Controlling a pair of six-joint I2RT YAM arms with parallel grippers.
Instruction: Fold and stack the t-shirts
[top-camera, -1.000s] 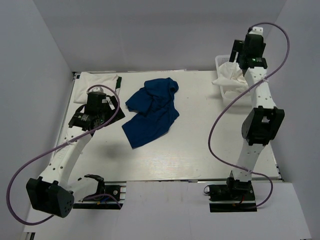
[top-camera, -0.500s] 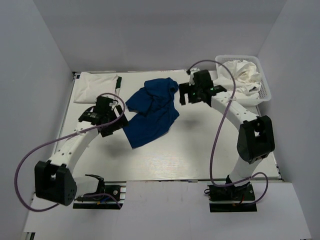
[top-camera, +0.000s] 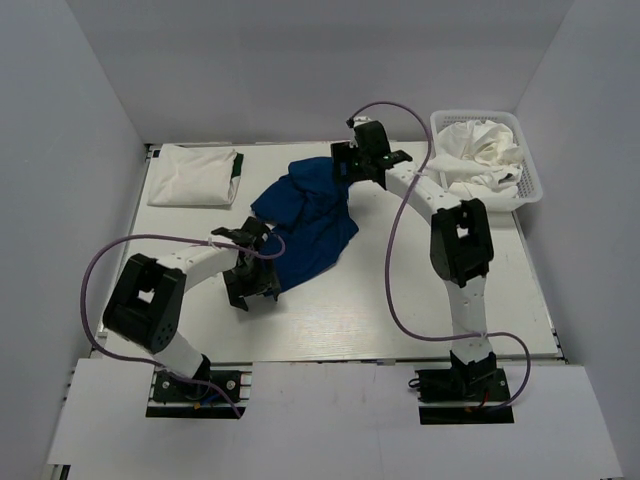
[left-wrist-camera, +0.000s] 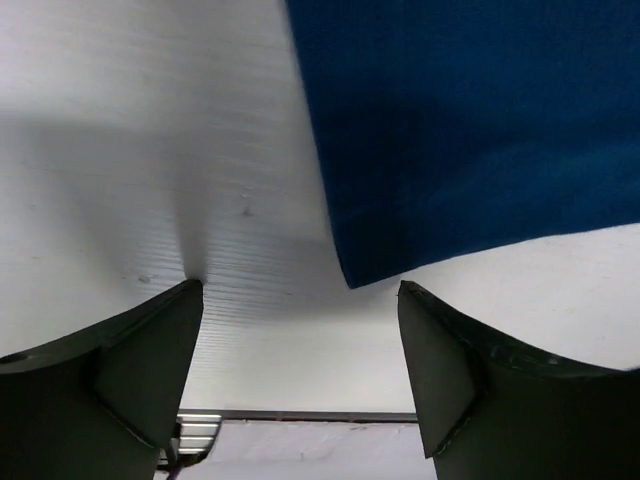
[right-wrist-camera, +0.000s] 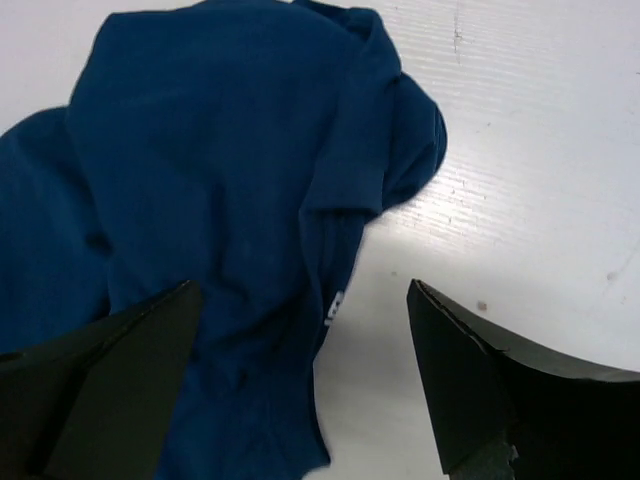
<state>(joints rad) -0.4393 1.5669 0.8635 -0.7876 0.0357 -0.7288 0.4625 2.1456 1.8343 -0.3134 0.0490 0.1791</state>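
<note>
Right at the near corner of the blue shirt (top-camera: 305, 225), the left claw (left-wrist-camera: 300, 288) sits spread wide and empty, hem tip dead ahead. Shirt's crumpled on the table (top-camera: 400, 300), long axis running diagonally away rightward. Over its far bunched end the right claw (right-wrist-camera: 300, 285) hovers, spread and empty too.

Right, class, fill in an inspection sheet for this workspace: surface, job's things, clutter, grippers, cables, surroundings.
Surface: white table, ridged.
Job's things: blue t-shirt crumpled mid-table; folded white t-shirt at the far left corner; white t-shirts heaped in the basket, far right.
Clutter: nothing seen.
Grippers: left gripper open at the blue shirt's near corner; right gripper open over its far end; neither holds anything.
Cables: purple cables loop loose along both arms.
Surroundings: plain grey walls on three sides.
</note>
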